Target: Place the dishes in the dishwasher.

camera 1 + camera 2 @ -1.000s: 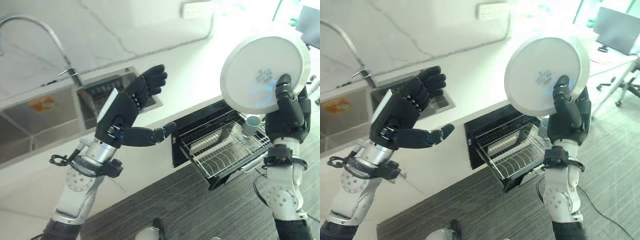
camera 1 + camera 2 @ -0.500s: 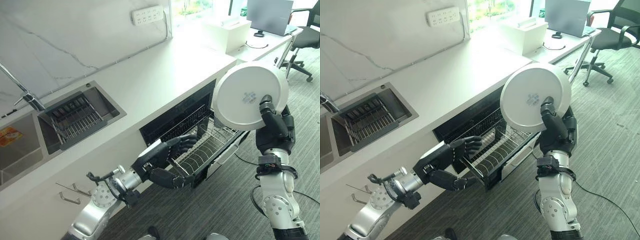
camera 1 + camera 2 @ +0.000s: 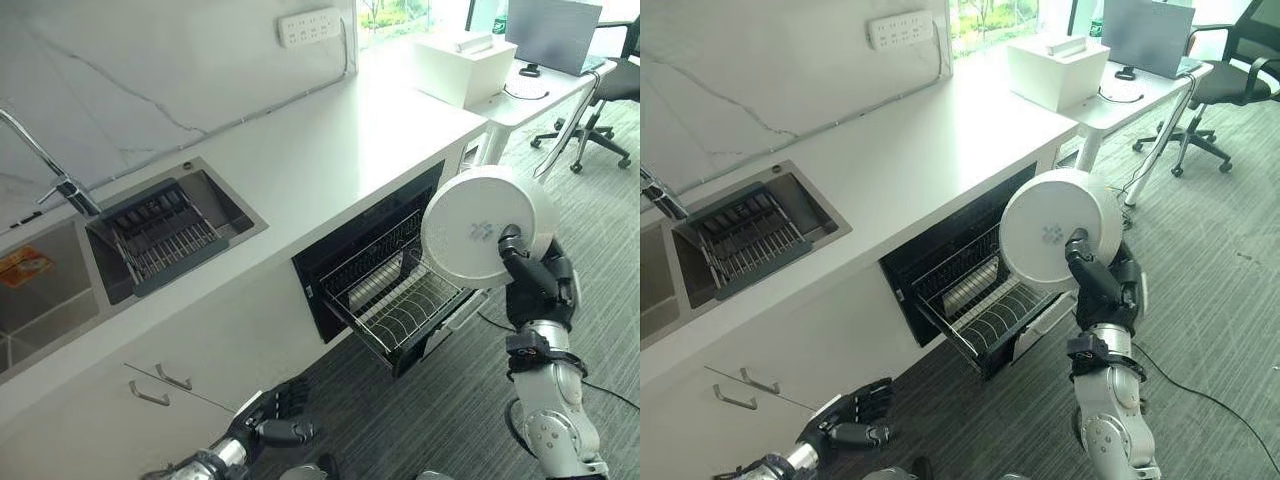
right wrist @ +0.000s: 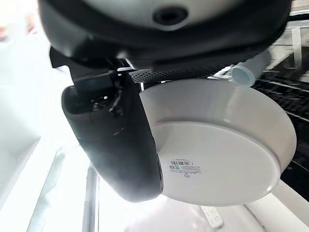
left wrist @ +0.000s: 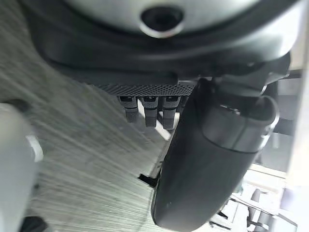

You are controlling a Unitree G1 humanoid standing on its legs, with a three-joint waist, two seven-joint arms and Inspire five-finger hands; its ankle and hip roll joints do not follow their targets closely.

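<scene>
A white round plate (image 3: 485, 225) is held upright with its underside facing me, above the right end of the pulled-out dishwasher rack (image 3: 395, 305). My right hand (image 3: 535, 285) is shut on the plate's lower edge, thumb on the underside; the right wrist view shows the plate (image 4: 217, 154) pinched against the thumb (image 4: 120, 140). The wire rack (image 3: 980, 315) juts from the dark dishwasher opening (image 3: 940, 255) under the counter. My left hand (image 3: 275, 420) hangs low by the cabinet front, close to the floor, fingers relaxed and holding nothing.
A white counter (image 3: 330, 140) runs above the dishwasher, with a sink (image 3: 165, 235) holding a dark drain rack and a faucet (image 3: 45, 160) at the left. A pale blue cup (image 4: 240, 75) sits past the plate. An office chair (image 3: 600, 110) and desk stand at the back right.
My left hand has dropped from the rack's front edge down toward the floor. The plate has come lower, closer to the rack, still in my right hand.
</scene>
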